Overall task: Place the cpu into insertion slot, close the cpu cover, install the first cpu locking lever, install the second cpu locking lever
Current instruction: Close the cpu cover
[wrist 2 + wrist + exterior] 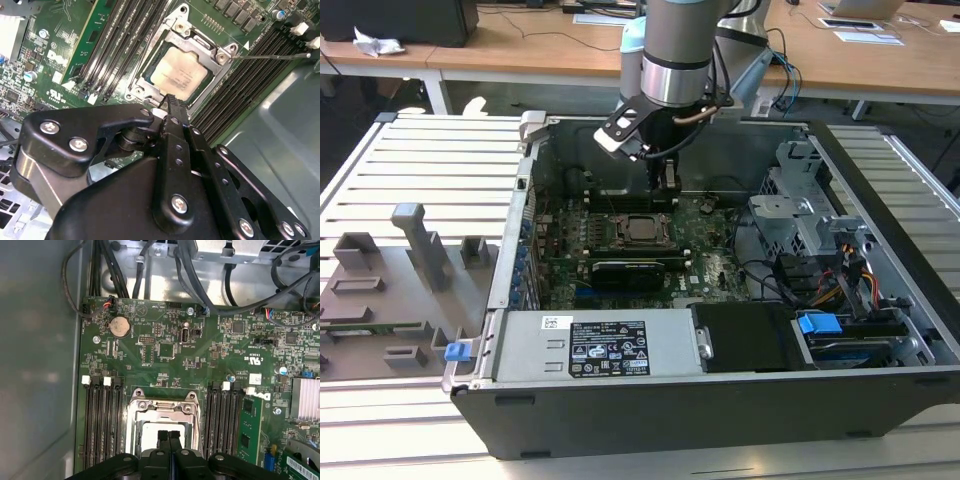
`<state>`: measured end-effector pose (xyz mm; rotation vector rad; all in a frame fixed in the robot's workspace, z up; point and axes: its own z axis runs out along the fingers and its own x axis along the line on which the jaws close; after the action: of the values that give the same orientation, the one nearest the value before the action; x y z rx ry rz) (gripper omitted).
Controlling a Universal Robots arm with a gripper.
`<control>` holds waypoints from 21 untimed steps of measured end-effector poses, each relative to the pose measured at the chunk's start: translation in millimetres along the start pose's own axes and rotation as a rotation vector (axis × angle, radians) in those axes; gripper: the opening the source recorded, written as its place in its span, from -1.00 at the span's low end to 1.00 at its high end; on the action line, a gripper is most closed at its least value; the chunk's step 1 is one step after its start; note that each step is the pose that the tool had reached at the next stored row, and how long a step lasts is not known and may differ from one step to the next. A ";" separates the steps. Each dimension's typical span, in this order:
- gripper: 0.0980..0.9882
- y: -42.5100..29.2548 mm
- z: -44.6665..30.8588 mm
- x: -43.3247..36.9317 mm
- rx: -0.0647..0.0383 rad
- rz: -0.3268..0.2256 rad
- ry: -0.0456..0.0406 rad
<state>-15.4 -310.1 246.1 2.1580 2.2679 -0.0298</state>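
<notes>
The cpu [179,75] lies flat in the insertion slot [137,91], its dull silver top showing. The cpu cover [200,41], a silvery frame, lies down around it. A thin metal locking lever [270,56] sticks out sideways from the socket's corner over the memory slots. My gripper [171,102] hangs above the socket with its two black fingers pressed together and nothing between them. In the first wrist view the fingertips [163,436] overlap the cpu [150,432] and the cover [162,407]. In the exterior view the gripper [667,190] is just behind the socket [642,228].
Long black memory slots [102,425] flank the socket on both sides. A black expansion card [630,270] lies in front of it, then the power supply [590,345]. A drive cage [790,210] with cables stands at the exterior view's right. A grey fixture tray [380,290] sits outside the case.
</notes>
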 end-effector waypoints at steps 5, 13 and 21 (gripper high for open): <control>-0.98 -1.0 4.1 0.2 0.000 0.000 0.0000; -0.98 -7.6 16.0 0.7 0.000 0.000 0.0000; -0.98 -21.2 23.7 1.6 0.000 0.000 0.0001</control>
<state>-36.8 -310.1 222.5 2.1580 2.2680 -0.0296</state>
